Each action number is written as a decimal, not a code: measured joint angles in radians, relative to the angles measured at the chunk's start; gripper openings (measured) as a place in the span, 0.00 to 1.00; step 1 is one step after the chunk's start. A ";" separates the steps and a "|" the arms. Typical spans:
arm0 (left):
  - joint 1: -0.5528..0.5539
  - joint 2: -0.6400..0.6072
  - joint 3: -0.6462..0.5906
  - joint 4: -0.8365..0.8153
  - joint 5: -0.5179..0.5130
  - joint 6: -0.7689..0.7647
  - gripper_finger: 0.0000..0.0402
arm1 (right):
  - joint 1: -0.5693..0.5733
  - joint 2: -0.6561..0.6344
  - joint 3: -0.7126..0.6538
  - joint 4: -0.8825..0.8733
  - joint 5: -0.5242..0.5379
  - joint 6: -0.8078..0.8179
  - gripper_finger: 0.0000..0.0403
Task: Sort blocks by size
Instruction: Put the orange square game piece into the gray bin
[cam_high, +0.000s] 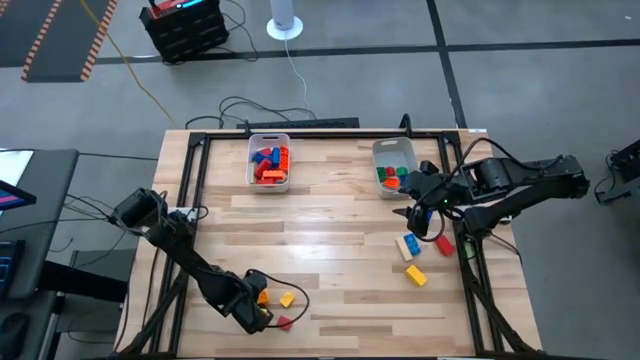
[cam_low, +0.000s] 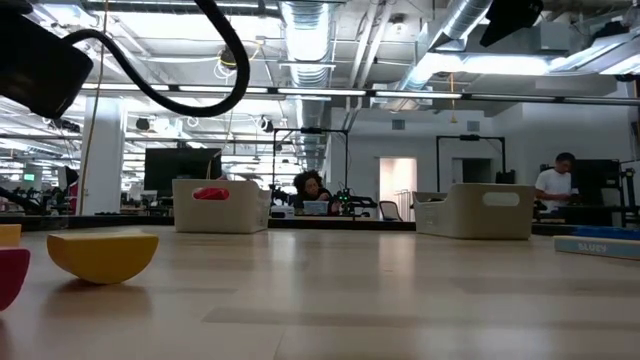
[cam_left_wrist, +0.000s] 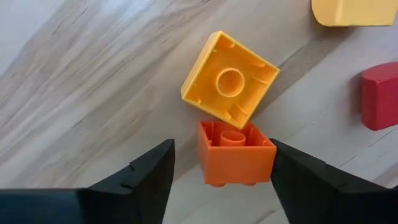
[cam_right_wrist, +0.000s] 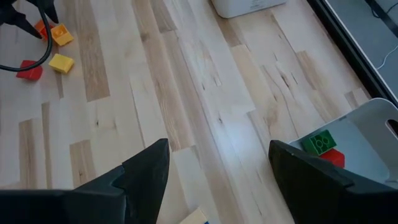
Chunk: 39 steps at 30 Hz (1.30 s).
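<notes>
My left gripper (cam_left_wrist: 217, 180) is open near the table's near edge (cam_high: 256, 303), its fingers on either side of a stubby orange block (cam_left_wrist: 236, 152) lying on its side. A yellow block (cam_left_wrist: 230, 78) lies hollow side up against it; another yellow block (cam_high: 287, 299) and a red one (cam_high: 284, 321) lie close by. My right gripper (cam_right_wrist: 217, 180) is open and empty above the table at the right (cam_high: 415, 210). A tan and blue block (cam_high: 408, 245), a red block (cam_high: 443, 243) and a yellow block (cam_high: 415, 275) lie on the table near it. My left gripper has one finger (cam_left_wrist: 292, 174) right beside the orange block's side (cam_left_wrist: 268, 158); I cannot tell whether it touches. The other finger stands apart from the block. The block rests on the table.
Two white bins stand at the far side: the left bin (cam_high: 268, 140) holds red, blue and orange blocks, the right bin (cam_high: 393, 150) holds a green and a red block (cam_right_wrist: 320, 143). The table's middle (cam_high: 320, 230) is bare wood. People sit in the room behind.
</notes>
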 joint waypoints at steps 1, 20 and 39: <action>0.000 0.000 0.000 0.000 0.001 0.002 0.57 | 0.000 0.000 0.000 0.000 0.000 0.000 0.75; 0.011 -0.028 0.000 -0.131 0.006 -0.058 0.34 | -0.001 0.000 0.000 0.000 0.000 0.008 0.75; 0.617 -0.196 0.000 -0.029 -0.085 0.771 0.35 | -0.043 -0.035 0.000 -0.134 0.028 0.176 0.75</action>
